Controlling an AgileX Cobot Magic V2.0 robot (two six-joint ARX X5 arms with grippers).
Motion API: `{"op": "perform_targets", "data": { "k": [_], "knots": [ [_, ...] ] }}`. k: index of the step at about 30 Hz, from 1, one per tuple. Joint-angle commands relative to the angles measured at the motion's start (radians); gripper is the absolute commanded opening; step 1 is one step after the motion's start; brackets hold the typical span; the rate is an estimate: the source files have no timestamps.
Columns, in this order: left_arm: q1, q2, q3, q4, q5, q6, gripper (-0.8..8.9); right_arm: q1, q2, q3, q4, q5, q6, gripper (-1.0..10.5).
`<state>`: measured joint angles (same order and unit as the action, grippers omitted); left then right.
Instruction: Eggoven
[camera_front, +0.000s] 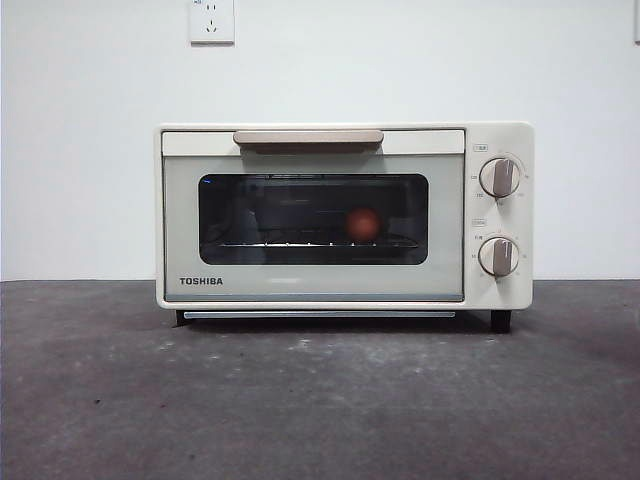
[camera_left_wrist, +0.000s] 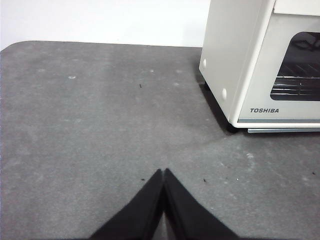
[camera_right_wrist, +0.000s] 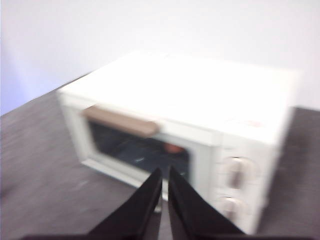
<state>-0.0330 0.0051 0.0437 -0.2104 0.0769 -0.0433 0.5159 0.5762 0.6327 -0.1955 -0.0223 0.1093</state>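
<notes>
The cream TOSHIBA toaster oven (camera_front: 345, 215) stands mid-table with its door closed. Through the dark glass, the reddish-brown egg (camera_front: 363, 224) rests on the wire rack inside, right of centre. My left gripper (camera_left_wrist: 163, 172) is shut and empty, low over the grey table well off the oven's (camera_left_wrist: 260, 65) left front corner. My right gripper (camera_right_wrist: 165, 172) is shut and empty, raised in front of and above the oven (camera_right_wrist: 190, 120); this view is blurred, with the egg (camera_right_wrist: 173, 148) faint behind the glass. Neither gripper shows in the front view.
A tan handle (camera_front: 308, 137) runs along the door's top edge and two knobs (camera_front: 498, 177) sit on the oven's right panel. The grey table (camera_front: 300, 400) spreads in front of the oven. A white wall with a socket (camera_front: 211, 20) stands behind.
</notes>
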Motion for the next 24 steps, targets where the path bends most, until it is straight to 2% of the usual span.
{"op": "perform_targets", "data": {
  "k": [1,6,11,18,24],
  "knots": [
    [0.001,-0.001,-0.021,-0.018,0.001,-0.003,0.06,-0.110,-0.063,-0.068,0.011,-0.003,-0.025,0.0],
    [0.001,-0.001,-0.021,-0.017,0.001,-0.003,0.06,-0.303,-0.250,-0.245,0.148,-0.002,-0.084,0.0],
    [0.001,-0.001,-0.021,-0.017,0.001,-0.003,0.06,-0.405,-0.399,-0.409,0.275,-0.001,-0.129,0.0],
    [0.001,-0.001,-0.021,-0.017,0.001,-0.003,0.06,-0.494,-0.535,-0.562,0.285,0.005,-0.128,0.0],
    [0.001,-0.001,-0.021,-0.017,0.001,-0.002,0.06,-0.504,-0.573,-0.622,0.251,0.004,-0.126,0.0]
  ]
}}
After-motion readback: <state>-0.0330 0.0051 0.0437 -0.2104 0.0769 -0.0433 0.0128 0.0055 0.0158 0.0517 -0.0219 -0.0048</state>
